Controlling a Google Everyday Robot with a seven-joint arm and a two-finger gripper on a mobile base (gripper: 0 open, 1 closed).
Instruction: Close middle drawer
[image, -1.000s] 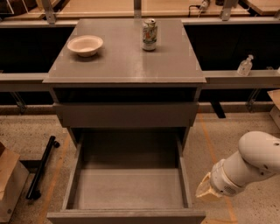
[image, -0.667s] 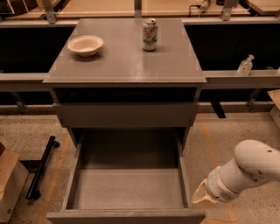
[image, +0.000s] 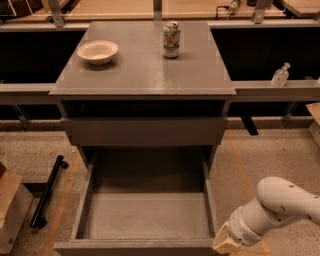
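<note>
The middle drawer (image: 145, 215) of the grey cabinet (image: 145, 85) is pulled far out and is empty inside. Its flat front (image: 135, 247) lies at the bottom edge of the view. Above it is the taller upper front (image: 145, 131), which is shut. The lowest front is hidden under the open drawer. My white arm (image: 280, 205) comes in from the lower right. My gripper (image: 226, 243) is low, just beside the drawer's front right corner, with its tan end partly cut off by the frame edge.
On the cabinet top stand a white bowl (image: 98, 51) at the left and a drink can (image: 171, 39) near the back. A clear bottle (image: 280, 75) stands on a ledge at the right. A black bar (image: 47, 192) and a cardboard box (image: 11, 210) lie on the floor at the left.
My arm has moved down and slightly left, bringing the gripper lower beside the drawer's front right corner. The drawer has not moved.
</note>
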